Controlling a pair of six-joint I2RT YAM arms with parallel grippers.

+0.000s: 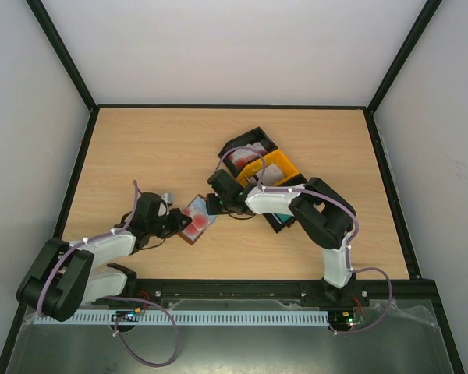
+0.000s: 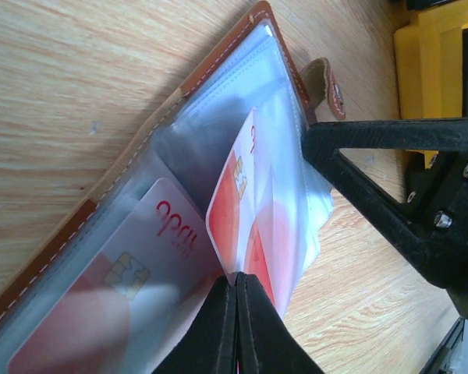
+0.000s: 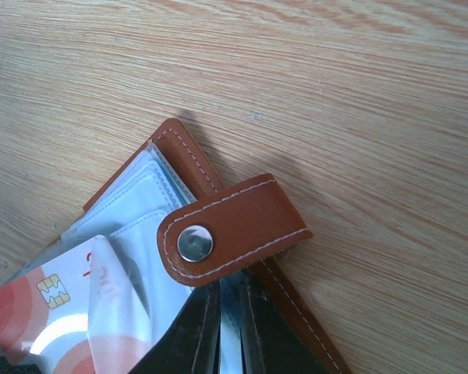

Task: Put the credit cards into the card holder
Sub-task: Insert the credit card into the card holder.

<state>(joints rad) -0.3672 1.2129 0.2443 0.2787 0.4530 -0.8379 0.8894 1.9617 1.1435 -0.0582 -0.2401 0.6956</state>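
The brown leather card holder (image 1: 195, 221) lies open on the table between the two grippers, its clear sleeves fanned out. My left gripper (image 2: 236, 279) is shut on the lower edge of a red-and-white credit card (image 2: 228, 204) that stands on edge among the sleeves. Another red-and-white card (image 2: 132, 269) lies flat in a sleeve beside it. My right gripper (image 3: 228, 292) is shut on a clear sleeve of the card holder (image 3: 179, 144), just under its snap tab (image 3: 234, 226). A card (image 3: 51, 300) shows at the left of that view. In the top view the left gripper (image 1: 178, 224) and the right gripper (image 1: 215, 205) flank the holder.
A black-and-yellow bin tray (image 1: 274, 165) with more cards stands right behind the right arm; its yellow wall (image 2: 433, 74) shows in the left wrist view. The right gripper's black body (image 2: 398, 179) is close on the right there. Bare wood lies to the left and far side.
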